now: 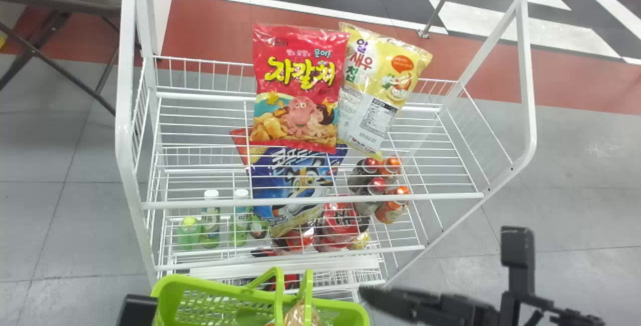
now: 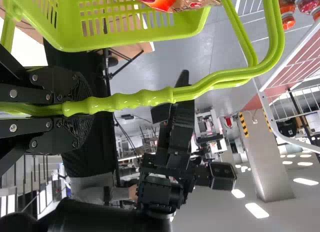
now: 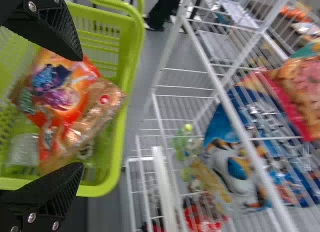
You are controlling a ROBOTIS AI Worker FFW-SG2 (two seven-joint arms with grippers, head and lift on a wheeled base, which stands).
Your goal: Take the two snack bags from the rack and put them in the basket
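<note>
Brightly lit — ceiling lamps glare white; highlights line the green handle.

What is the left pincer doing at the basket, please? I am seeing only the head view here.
Observer: The left pincer is closed around the ridged part of the green handle.
Operator: Thank you. And the pincer on the other side, does it hold something?
Observer: No, the right pincer is open, with nothing gripped between its fingers.
Operator: Then which picture is on the orange wrapper lying inside?
Observer: In the right wrist view, the orange wrapper in the basket carries purple figures.
</note>
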